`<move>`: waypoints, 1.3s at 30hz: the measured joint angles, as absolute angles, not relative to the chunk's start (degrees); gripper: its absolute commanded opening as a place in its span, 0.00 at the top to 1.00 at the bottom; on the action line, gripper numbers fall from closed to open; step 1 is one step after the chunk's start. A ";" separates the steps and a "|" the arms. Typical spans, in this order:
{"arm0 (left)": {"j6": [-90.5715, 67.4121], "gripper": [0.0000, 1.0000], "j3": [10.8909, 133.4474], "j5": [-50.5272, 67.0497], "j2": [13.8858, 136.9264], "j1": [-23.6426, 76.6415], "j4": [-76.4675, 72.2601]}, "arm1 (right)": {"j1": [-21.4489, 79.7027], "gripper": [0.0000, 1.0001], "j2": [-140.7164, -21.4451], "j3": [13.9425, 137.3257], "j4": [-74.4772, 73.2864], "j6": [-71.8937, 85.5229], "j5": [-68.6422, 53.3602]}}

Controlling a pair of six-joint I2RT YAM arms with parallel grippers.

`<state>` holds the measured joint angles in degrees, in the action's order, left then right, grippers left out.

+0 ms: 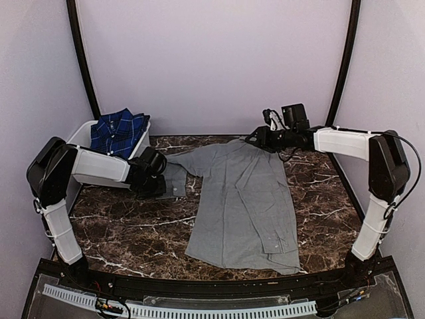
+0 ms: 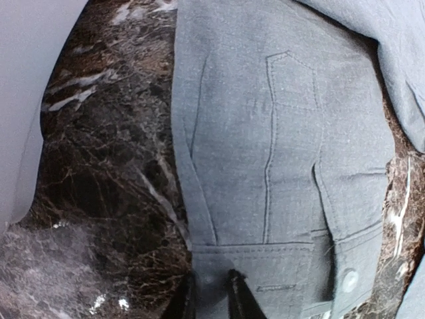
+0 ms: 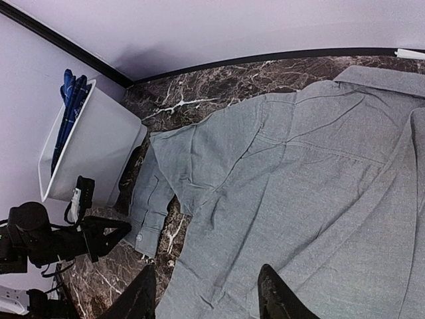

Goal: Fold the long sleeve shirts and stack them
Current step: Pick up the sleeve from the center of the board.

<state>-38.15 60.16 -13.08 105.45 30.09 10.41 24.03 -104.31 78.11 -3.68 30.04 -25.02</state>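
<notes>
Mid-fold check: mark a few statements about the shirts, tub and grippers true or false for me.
1. The plaid shirt sits in the white tub. True.
2. The grey shirt is already folded. False: it lies spread out on the table, one sleeve reaching toward the tub.
3. The left gripper is at that sleeve's cuff. True.
4. The right gripper is shut on the plaid shirt. False: its jaws stand open over the grey shirt.

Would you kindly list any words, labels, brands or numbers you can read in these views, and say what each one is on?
None: no legible text shows in any view, whether on the grey shirt, the plaid shirt or the white tub.
</notes>
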 measured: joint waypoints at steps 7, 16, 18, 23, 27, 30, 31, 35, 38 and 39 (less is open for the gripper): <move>-36.16 1.00 62.57 -13.17 105.27 30.09 13.28 | 24.27 0.51 -104.14 77.54 -4.01 29.63 -24.60; -32.86 1.00 66.70 -17.02 98.52 30.09 16.86 | 24.40 0.51 -102.52 77.36 -4.01 29.43 -24.40; -31.73 1.00 67.88 -18.41 96.38 30.09 17.23 | 24.40 0.51 -102.41 77.32 -4.01 29.39 -24.36; -29.95 0.89 71.22 -19.29 93.73 30.09 18.02 | 24.53 0.51 -102.13 76.55 -4.34 29.04 -24.01; -29.58 0.61 71.40 -17.06 94.65 30.15 18.65 | 24.77 0.51 -101.16 75.59 -4.80 28.97 -23.49; -29.23 0.41 71.37 -15.05 97.27 30.79 18.92 | 24.93 0.51 -100.57 75.16 -4.86 28.91 -23.24; -28.88 0.38 71.37 -14.74 98.24 31.09 18.96 | 24.97 0.51 -100.53 75.13 -4.86 28.82 -23.16; -29.21 0.21 71.59 -13.78 103.20 32.97 19.46 | 25.26 0.51 -100.47 74.63 -4.99 28.47 -22.70; -29.85 0.14 72.29 -13.50 106.85 33.80 20.05 | 25.50 0.51 -100.03 73.78 -5.28 28.25 -22.41; -30.00 0.12 72.47 -13.41 107.87 33.91 20.16 | 25.52 0.51 -99.81 73.45 -5.48 28.14 -22.37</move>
<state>-30.00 72.47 -13.41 107.87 33.91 20.16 25.52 -99.81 73.45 -5.48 28.14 -22.37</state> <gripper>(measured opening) 0.828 0.487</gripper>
